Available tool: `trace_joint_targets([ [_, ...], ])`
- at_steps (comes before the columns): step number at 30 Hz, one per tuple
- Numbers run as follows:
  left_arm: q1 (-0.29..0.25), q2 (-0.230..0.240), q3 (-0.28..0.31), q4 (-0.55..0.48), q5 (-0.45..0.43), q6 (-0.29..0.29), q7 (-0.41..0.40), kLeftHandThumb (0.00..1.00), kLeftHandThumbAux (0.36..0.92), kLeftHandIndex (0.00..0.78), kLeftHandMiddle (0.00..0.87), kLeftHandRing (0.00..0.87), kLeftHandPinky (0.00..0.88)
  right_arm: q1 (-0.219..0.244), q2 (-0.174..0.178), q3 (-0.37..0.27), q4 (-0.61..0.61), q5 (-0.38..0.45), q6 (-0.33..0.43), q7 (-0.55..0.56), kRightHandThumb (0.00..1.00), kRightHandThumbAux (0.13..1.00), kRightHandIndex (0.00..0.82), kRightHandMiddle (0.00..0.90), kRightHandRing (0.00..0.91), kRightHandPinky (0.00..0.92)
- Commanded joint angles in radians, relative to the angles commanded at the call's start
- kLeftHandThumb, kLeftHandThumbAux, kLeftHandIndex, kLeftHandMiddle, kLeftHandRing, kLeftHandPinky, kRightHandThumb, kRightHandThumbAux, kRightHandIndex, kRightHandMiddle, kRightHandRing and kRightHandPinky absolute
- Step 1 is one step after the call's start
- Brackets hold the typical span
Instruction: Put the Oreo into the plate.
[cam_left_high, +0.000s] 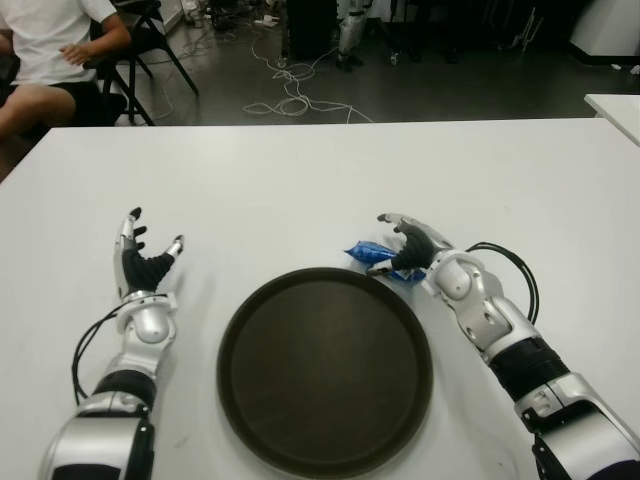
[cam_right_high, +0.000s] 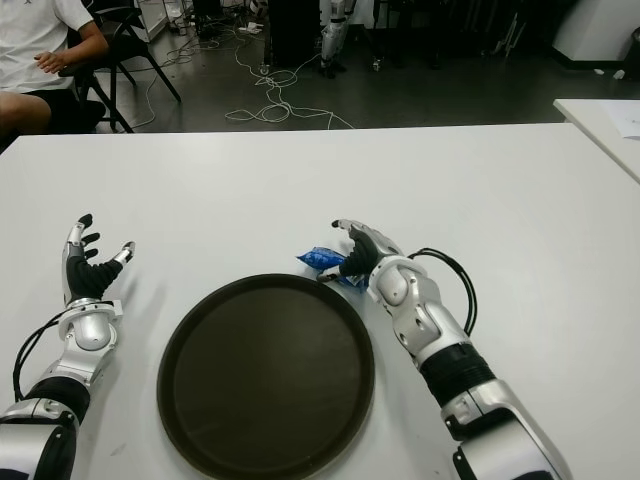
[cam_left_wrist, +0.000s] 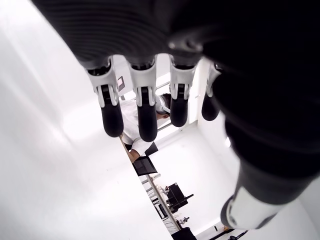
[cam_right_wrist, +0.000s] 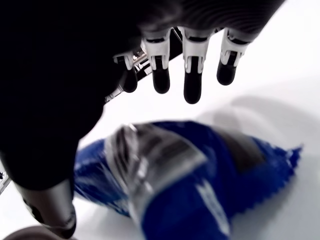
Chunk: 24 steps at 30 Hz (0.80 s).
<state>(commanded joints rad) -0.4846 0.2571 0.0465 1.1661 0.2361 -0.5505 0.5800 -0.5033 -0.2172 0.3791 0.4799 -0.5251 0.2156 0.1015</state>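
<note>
Two hands showed over the white table (cam_left_high: 300, 180), one on each side of the round dark plate (cam_left_high: 325, 370). Right hand (cam_left_high: 412, 245) sat just beyond the plate's far right rim, arched over the blue Oreo packet (cam_left_high: 368, 254). Fingers (cam_right_wrist: 194, 85) were extended above the wrapper with a gap beneath them, thumb low at one side; nothing was clamped, so I read the hand as open. Packet lay on the table just off the plate's far rim, not on the plate. Hand covered much of it from the head views; whether the wrapper touched the rim could not be told. In the right wrist view the packet was blurred and its print unreadable.

Left hand (cam_left_high: 143, 265) showed left of the plate, well apart from it, fingers (cam_left_wrist: 145, 112) straight and spread, holding nothing. Contact with the table could not be judged.

Beyond the plate, past the table's far edge, a seated person (cam_left_high: 50, 60) was cut off by the frame. Cables (cam_left_high: 290, 95) lay on the dark floor there.
</note>
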Motion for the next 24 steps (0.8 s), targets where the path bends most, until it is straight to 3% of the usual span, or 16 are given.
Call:
trace_joint_targets([
  [24,0.0,-0.004,0.009,0.001,-0.013,-0.008,-0.017,0.275,0.769,0.118,0.106,0.121,0.164,-0.012,-0.008,-0.025,0.045,0.017,-0.048,-0.033,0.0,0.773,0.104,0.122,0.129,0.104],
])
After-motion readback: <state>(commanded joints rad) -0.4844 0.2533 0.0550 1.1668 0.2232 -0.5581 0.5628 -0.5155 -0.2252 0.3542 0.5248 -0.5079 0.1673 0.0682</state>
